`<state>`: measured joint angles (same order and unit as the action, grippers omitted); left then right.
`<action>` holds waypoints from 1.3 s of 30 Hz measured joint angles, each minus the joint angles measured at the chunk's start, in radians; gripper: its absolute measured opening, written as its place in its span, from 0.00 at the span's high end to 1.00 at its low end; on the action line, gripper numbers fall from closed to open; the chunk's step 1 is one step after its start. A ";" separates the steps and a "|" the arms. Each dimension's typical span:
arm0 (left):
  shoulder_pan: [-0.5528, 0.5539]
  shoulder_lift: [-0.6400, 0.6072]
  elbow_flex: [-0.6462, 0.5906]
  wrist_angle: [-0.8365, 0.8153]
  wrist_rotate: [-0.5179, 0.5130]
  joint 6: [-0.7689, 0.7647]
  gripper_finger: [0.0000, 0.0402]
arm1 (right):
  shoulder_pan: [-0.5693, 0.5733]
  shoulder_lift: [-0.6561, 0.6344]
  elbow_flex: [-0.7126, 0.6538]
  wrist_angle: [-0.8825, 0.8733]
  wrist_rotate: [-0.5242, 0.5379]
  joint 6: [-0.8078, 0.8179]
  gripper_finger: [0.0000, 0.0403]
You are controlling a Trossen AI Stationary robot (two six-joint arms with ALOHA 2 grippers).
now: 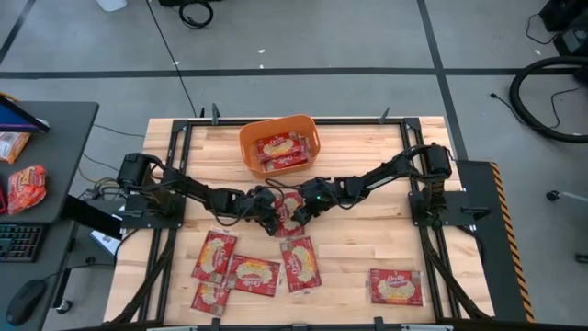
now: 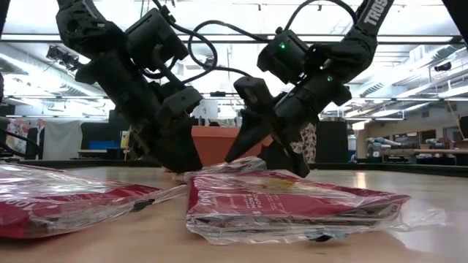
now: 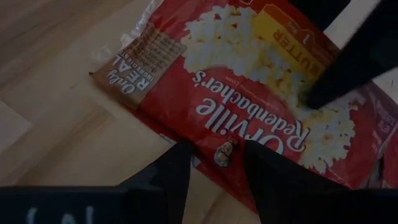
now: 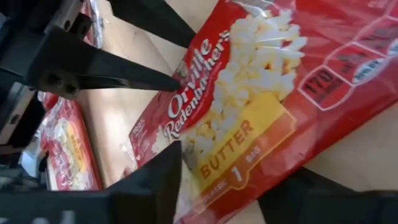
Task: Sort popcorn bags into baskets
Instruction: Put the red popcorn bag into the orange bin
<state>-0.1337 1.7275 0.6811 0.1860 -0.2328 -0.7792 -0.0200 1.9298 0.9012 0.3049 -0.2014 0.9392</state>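
The sorting is barely begun: the orange basket (image 1: 278, 142) at the back of the bench (image 1: 367, 147) holds what looks like two popcorn bags (image 1: 280, 148). Five more lie loose at the front. One bag (image 1: 290, 215) sits mid-bench; the left pincer (image 1: 269, 218) straddles its edge, fingers apart, and the right pincer (image 1: 296, 213) is partly open, closing on it.

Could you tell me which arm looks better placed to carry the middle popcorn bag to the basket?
Probably the right. The right gripper is open with its fingers straddling the popcorn bag's edge, while the left gripper, also open, only touches it at the fingertips. Both sit about equally near the orange basket.
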 joint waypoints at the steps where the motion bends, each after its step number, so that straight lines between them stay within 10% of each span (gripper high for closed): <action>1: 0.000 0.000 0.000 0.003 0.005 -0.003 0.61 | 0.000 0.000 0.000 -0.004 0.003 -0.009 0.60; 16: 0.004 -0.276 -0.002 -0.065 0.255 -0.088 0.61 | -0.010 -0.167 -0.002 -0.184 -0.018 -0.177 0.94; 27: 0.019 -0.669 -0.002 -0.149 -0.033 -0.040 0.61 | -0.110 -0.414 -0.002 -0.349 0.043 -0.329 0.92; 39: 0.019 -0.914 -0.001 -0.013 -0.302 0.347 0.61 | -0.181 -0.358 -0.002 0.008 0.142 0.088 0.91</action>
<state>-0.1143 0.8134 0.6800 0.1735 -0.5353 -0.4317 -0.2008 1.5722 0.8993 0.3127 -0.0592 1.0271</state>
